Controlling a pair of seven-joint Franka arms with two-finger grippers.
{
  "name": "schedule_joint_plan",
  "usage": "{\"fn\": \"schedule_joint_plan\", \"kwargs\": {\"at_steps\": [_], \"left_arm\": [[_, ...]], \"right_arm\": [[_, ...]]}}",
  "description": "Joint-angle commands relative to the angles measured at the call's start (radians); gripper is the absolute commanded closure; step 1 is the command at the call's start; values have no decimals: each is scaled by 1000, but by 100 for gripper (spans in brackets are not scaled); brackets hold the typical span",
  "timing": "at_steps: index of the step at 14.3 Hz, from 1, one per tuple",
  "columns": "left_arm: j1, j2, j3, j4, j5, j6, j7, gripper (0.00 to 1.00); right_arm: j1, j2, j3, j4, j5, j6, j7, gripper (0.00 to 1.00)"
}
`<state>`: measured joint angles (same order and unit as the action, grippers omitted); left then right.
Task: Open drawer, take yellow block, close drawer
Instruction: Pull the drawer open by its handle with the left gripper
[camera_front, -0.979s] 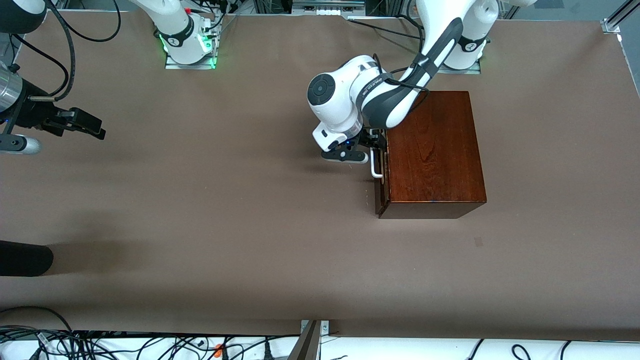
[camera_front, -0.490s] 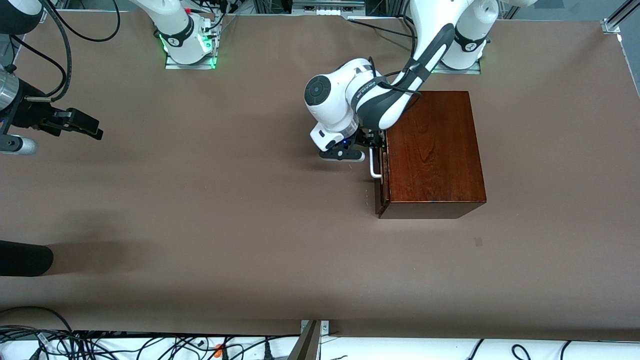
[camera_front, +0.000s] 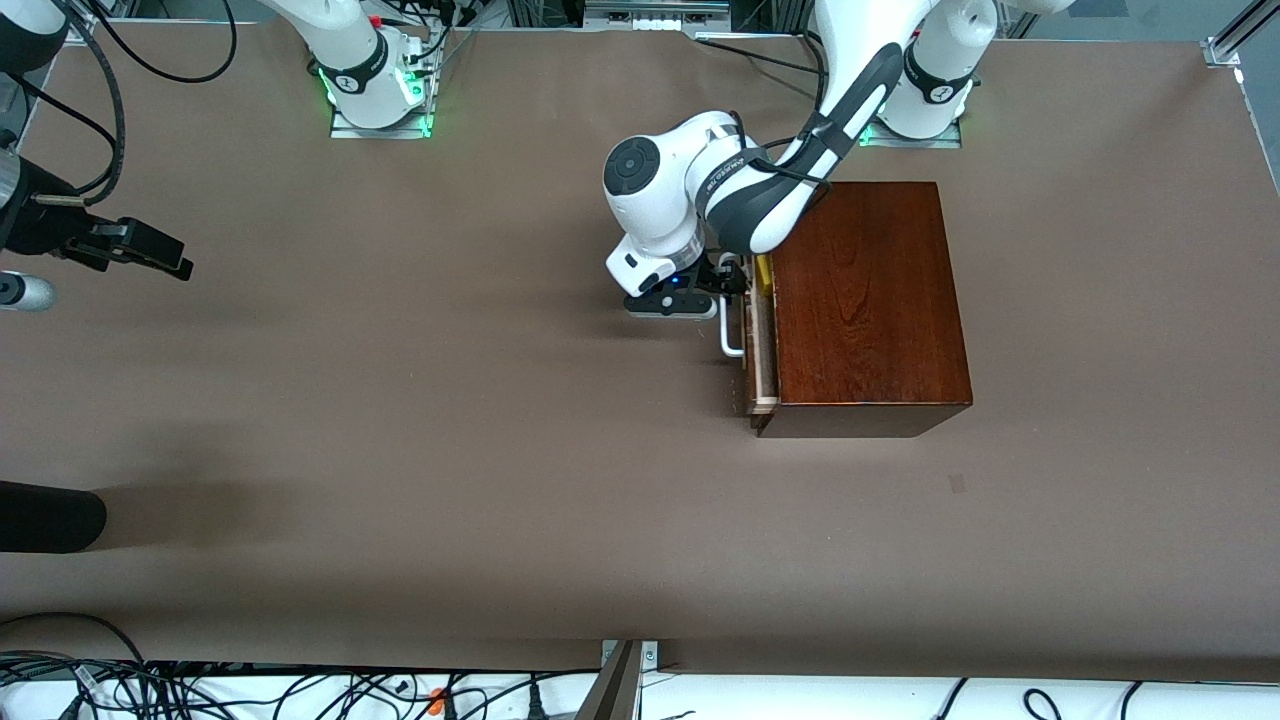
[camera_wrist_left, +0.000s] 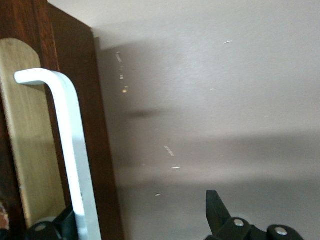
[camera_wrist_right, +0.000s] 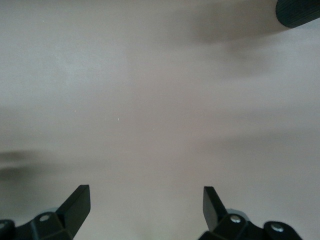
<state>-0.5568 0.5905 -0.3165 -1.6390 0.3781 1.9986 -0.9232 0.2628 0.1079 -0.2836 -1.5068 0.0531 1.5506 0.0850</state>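
The brown table is bare around the wooden box, which sits right of centre in the front frame; a black rounded object pokes in at the lower left edge, and cables trail along the bottom edge; nothing lies in front of the drawer except the left arm's own wrist, which covers the upper end of the handle.

The drawer shows as a narrow pale strip of light wood along the box's front face, with its dark front panel and white bar handle standing just off the box; a sliver of the yellow block shows in the gap at the strip's upper end, just beside the wrist.

The left gripper has its fingers spread, one finger touching the handle bar in the left wrist view, not clamped on it; the right gripper hangs over bare table at the left edge of the front frame, fingers apart, waiting.

Half a second ago the drawer was shut flush; now it stands slightly out and the left wrist has shifted toward the frame's left.
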Motion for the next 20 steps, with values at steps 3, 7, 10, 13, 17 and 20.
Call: {"fn": "schedule_joint_plan", "kwargs": {"at_steps": [3,7,10,13,17,20], "left_arm": [[-40,74,-3,47,-56,163,-8,0],[-52,101,-3,97,-83,163,-9,0],[-55,104,-3,123,-96,163,-9,0],[-75,114,-1,131,-114,163,-2,0],[-97,140,1,160,-105,160,3,0],[-97,147,2,183,-105,157,4,0]], "right_arm": [[-13,-2,-9,8,1,-8,-65,0],[-13,3,-9,8,4,-1,-64,0],[-13,12,-9,11,2,3,-64,0],[-17,25,-11,13,1,32,-64,0],[-20,62,-11,13,-7,68,-60,0],[-22,62,-11,13,-9,68,-64,0]]}}
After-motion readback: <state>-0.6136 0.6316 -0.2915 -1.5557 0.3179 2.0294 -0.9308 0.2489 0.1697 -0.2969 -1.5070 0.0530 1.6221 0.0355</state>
